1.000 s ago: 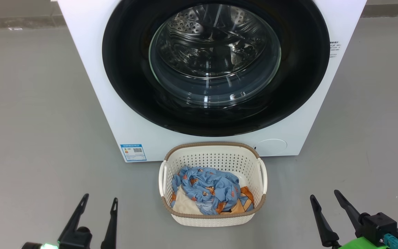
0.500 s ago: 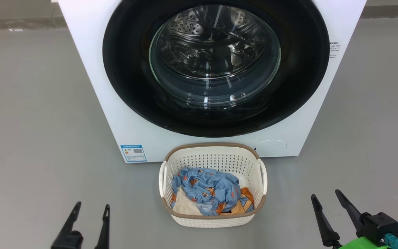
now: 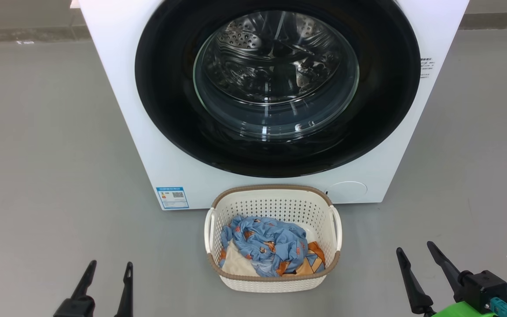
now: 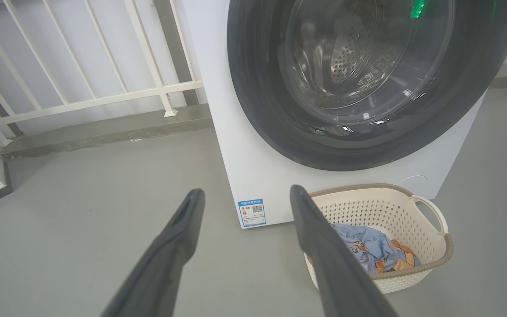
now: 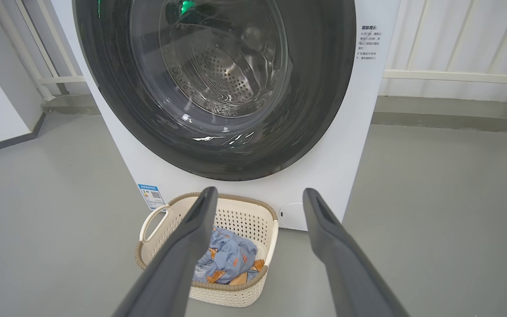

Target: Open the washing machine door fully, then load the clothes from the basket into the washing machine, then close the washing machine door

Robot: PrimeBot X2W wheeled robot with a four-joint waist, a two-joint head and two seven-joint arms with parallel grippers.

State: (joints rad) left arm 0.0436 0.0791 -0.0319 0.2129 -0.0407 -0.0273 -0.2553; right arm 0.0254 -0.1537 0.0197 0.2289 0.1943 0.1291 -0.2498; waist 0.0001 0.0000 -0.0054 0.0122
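**While the washing machine door [image 3: 165, 88] stood shut, the left gripper [image 3: 111, 263] and the right gripper [image 3: 413, 246] hung open**

Because the washing machine [image 3: 117, 110] took up the upper centre of the head view, its white front stood squarely ahead of both arms. The door, a glossy black ring around a bulging glass window, lay closed flat against that front. It covered the way to the steel drum [image 3: 275, 53], which showed through the glass.

A pale railing [image 4: 82, 101] on a low kerb [image 4: 104, 132] crossed the upper left of the left wrist view. The right wrist view carried more of it at its upper right, and the head view caught a strip of kerb along its top edge.

The basket [image 3: 275, 196] stood on the grey floor [image 3: 38, 154] at lower centre, just in front of the machine and under the door's lowest curve. The clothes [image 3: 266, 246] lay heaped inside it, blue print over cream and orange.

The left gripper at lower left and the right gripper at lower right each had its fingers spread with nothing between them. They stood well to either side of the basket.

A blue label [image 3: 172, 197] sat at the front's lower left corner and a round cover [image 3: 346, 191] at its lower right. Beside the door, printed lines [image 5: 370, 42] showed largest in the right wrist view. A green glint [image 4: 417, 8] on the glass appeared in both wrist views.
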